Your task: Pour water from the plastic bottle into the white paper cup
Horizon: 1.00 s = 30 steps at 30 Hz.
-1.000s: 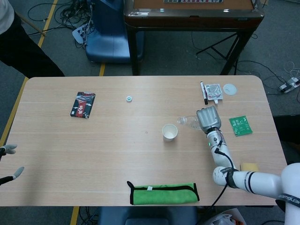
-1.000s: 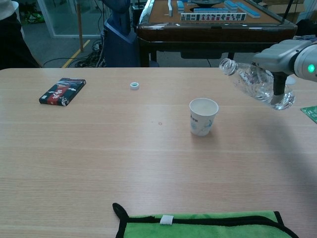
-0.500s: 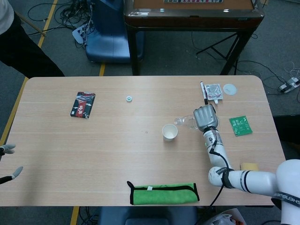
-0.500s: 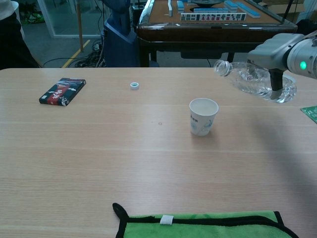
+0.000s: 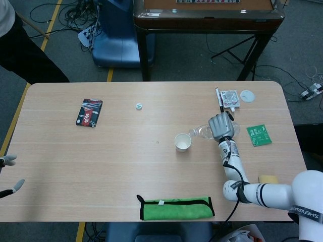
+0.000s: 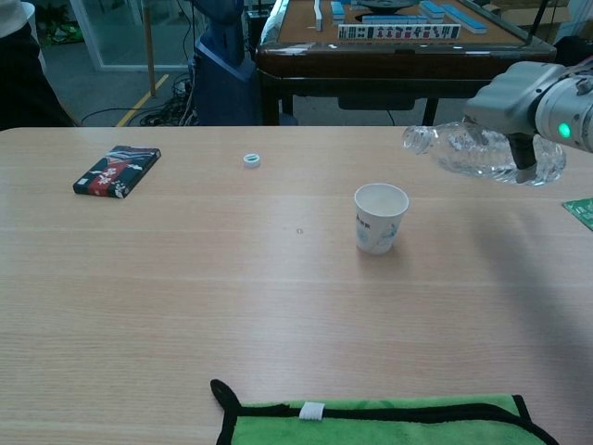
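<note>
Right hand (image 6: 521,102) is wrapped around the one plastic bottle (image 6: 482,154), holding it up off the desk (image 5: 126,151) and nearly level, open neck pointing toward the single white paper cup (image 6: 380,218). From the chest view the neck sits above and just to the right of the cup's rim, not touching it; I cannot tell whether any water is leaving it. The cup stands upright near the middle of the desk, a little toward the right edge. Left hand (image 5: 10,174) shows only as a few fingertips at the left edge of the desk, spread and holding nothing.

Largest on the desk is one green cloth (image 5: 176,207) with black trim, lying flat along the near edge. Then one dark red-and-black packet (image 5: 89,112) toward the far left corner, and one green sachet (image 5: 259,135) near the right edge. Up by the far right corner lie a clear packet (image 5: 231,98), a black pen (image 5: 219,99) beside it and a round white lid (image 5: 247,95). A yellowish block (image 5: 268,179) (a sponge, perhaps) sits at the right edge. Smallest is the bottle cap (image 5: 139,106), alone toward the far edge.

Nothing lies between bottle and cup. Behind the pale wooden desk stand a dark wooden table (image 5: 207,15), a blue chair (image 5: 116,35) and cables on grey floor.
</note>
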Each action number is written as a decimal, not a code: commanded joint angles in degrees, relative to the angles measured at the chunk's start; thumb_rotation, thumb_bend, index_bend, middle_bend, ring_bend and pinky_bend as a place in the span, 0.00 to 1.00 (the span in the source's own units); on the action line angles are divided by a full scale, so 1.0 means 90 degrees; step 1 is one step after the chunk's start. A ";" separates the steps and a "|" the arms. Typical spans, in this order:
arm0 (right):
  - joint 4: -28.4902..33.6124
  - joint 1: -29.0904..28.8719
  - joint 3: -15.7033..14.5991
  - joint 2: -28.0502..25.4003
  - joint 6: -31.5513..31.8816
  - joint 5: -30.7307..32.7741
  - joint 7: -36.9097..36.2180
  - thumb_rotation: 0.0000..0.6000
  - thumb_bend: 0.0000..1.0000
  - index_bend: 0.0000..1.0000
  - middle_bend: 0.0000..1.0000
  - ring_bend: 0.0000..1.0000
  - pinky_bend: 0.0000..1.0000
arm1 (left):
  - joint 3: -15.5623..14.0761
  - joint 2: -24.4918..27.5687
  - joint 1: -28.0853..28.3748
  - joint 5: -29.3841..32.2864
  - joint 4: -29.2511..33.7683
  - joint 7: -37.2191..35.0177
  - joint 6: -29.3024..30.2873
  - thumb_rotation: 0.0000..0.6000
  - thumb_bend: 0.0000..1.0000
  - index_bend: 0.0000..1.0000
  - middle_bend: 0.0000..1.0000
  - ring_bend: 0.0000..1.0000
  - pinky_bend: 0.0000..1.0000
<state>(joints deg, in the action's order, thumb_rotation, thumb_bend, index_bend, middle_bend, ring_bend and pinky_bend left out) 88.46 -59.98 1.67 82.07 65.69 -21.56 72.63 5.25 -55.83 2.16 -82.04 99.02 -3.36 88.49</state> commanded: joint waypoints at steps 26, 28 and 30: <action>-0.0104 -0.0135 -0.0142 0.0184 0.0229 0.0256 0.0751 1.00 0.26 0.61 0.62 0.46 0.47 | 0.0010 0.0046 -0.0001 0.0051 0.0035 -0.0030 -0.0041 1.00 0.14 0.31 0.40 0.36 0.68; -0.0116 -0.0143 -0.0144 0.0202 0.0246 0.0266 0.0793 1.00 0.26 0.61 0.62 0.46 0.47 | 0.0014 0.0050 -0.0003 0.0056 0.0036 -0.0037 -0.0036 1.00 0.14 0.31 0.40 0.36 0.68; -0.0122 -0.0147 -0.0138 0.0218 0.0268 0.0281 0.0829 1.00 0.26 0.61 0.62 0.46 0.47 | 0.0013 0.0055 -0.0006 0.0060 0.0042 -0.0040 -0.0037 1.00 0.14 0.31 0.40 0.36 0.68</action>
<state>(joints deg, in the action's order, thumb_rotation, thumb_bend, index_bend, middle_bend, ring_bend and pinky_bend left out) 87.38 -61.29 0.41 84.00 68.06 -19.07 80.06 5.37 -55.33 2.10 -81.50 99.40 -3.71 88.15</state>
